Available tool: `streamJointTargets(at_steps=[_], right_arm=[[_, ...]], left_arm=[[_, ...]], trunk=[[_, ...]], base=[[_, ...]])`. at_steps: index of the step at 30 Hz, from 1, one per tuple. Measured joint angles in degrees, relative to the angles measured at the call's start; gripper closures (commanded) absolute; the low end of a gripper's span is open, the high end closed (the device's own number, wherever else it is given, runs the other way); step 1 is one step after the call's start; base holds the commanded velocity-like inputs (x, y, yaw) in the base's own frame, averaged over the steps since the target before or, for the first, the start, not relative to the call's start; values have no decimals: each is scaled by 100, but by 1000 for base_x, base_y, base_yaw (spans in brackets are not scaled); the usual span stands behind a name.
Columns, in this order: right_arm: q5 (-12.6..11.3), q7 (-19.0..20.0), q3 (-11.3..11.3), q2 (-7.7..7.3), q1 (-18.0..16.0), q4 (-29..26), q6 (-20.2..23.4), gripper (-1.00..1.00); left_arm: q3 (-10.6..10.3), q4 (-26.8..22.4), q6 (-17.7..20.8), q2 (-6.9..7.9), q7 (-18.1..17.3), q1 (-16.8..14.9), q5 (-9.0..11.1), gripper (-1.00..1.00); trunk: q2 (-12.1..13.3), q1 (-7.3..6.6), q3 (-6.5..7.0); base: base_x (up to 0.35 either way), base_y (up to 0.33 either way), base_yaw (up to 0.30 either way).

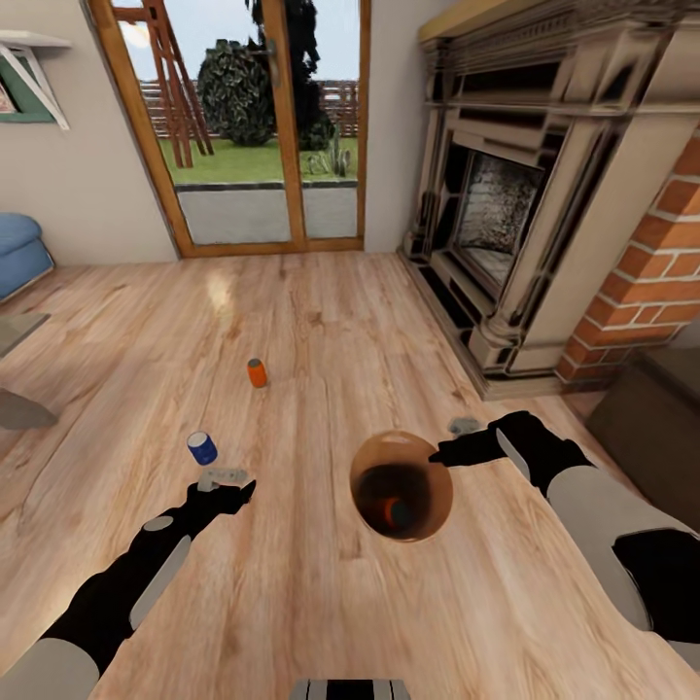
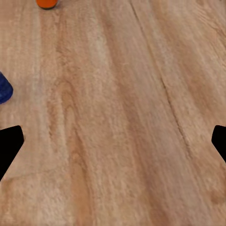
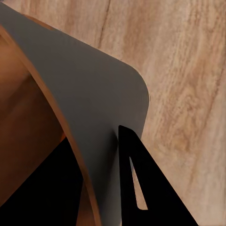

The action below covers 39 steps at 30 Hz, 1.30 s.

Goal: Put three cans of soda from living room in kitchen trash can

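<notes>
Above the light plank floor (image 1: pixel 321 321) of the living room, between glass doors (image 1: pixel 262 126) and a fireplace (image 1: pixel 506 194) with a brick column (image 1: pixel 651 282), hangs the bin (image 1: pixel 402 486). Its rim is clenched by the right pincer (image 1: pixel 445 455), one finger inside the wall and one outside, as the right wrist view shows. An orange can (image 1: pixel 394 510) lies in the bin's bottom. Left of the bin, the blue can (image 1: pixel 202 447) stands just beyond the left pincer (image 1: pixel 231 478), whose fingers are spread wide and grasp nothing. A second orange can (image 1: pixel 257 372) stands farther from the bin, toward the doors. No lettering on the cans is legible.
</notes>
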Motion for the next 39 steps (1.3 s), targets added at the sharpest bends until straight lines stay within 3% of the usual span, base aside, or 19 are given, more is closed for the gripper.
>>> streamJointTargets(at_steps=[19, 26, 39], right_arm=[[-9, 10, -13, -18, 1, -14, 2, 100], [-15, 6, -18, -22, 1, -15, 4, 100], [-6, -44, -98, -110, 0, -22, 10, 100]], left_arm=[[20, 65, -37, -1, -100, -5, -13, -100], [32, 913, -954, 3, -113, -7, -46, -100], [5, 1148, -1142, 4, -122, -8, -61, -100]], trunk=[[0, 0, 15], [0, 0, 41], [0, 0, 111]], base=[[261, 82, 248], [315, 40, 245], [321, 2, 183]])
